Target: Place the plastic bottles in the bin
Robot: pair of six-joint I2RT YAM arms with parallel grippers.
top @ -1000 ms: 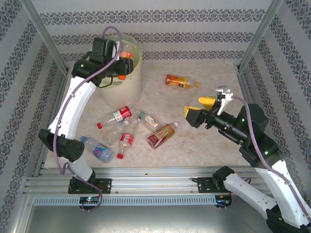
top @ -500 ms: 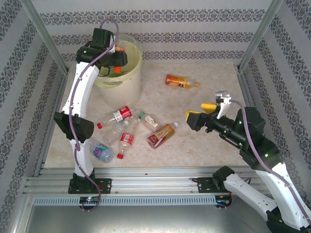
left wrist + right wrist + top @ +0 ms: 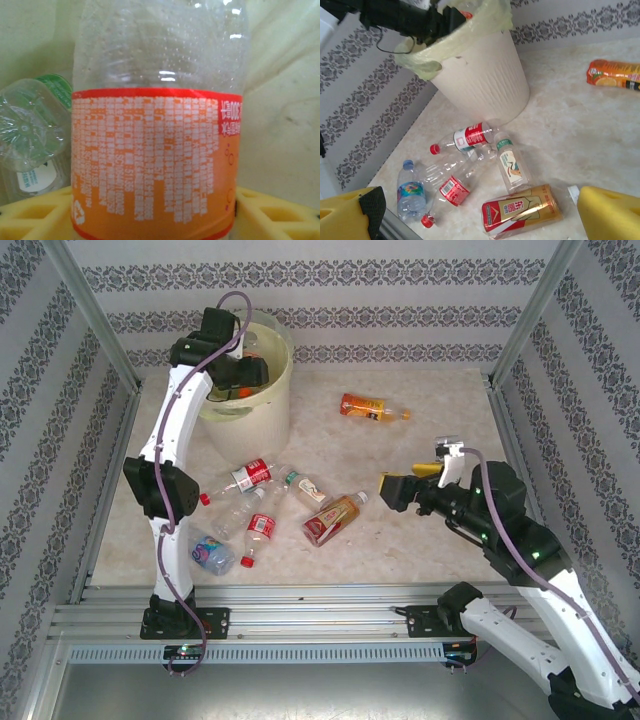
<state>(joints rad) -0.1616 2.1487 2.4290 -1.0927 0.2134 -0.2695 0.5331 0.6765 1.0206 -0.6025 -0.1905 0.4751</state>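
Yellow fingers (image 3: 30, 215) of the left gripper (image 3: 243, 372) stand on either side of an orange-labelled bottle (image 3: 155, 165), down inside the pale-yellow bin (image 3: 268, 418). The bottle fills the gap between them. I cannot tell whether they are squeezing it or only standing against it. Past the left-hand finger, a crushed green-labelled bottle (image 3: 35, 135) lies against the bin's lined wall.

Over on the other side, the right gripper (image 3: 403, 480) hangs above the marbled tabletop (image 3: 440, 410) with its fingers (image 3: 607, 215) spread wide apart. Just ahead of them, in line with the gap, lies a gold-and-red bottle (image 3: 520, 210). A little further out is a white-labelled bottle with a green collar (image 3: 510, 167). Beyond that is a red-labelled bottle with a red cap (image 3: 467, 137). Nearer the left finger lie a second red-labelled bottle (image 3: 452, 192) and a blue-capped bottle (image 3: 410, 192). Well off past the right finger, an orange juice bottle (image 3: 612, 73) lies alone. The bin rises behind the cluster.
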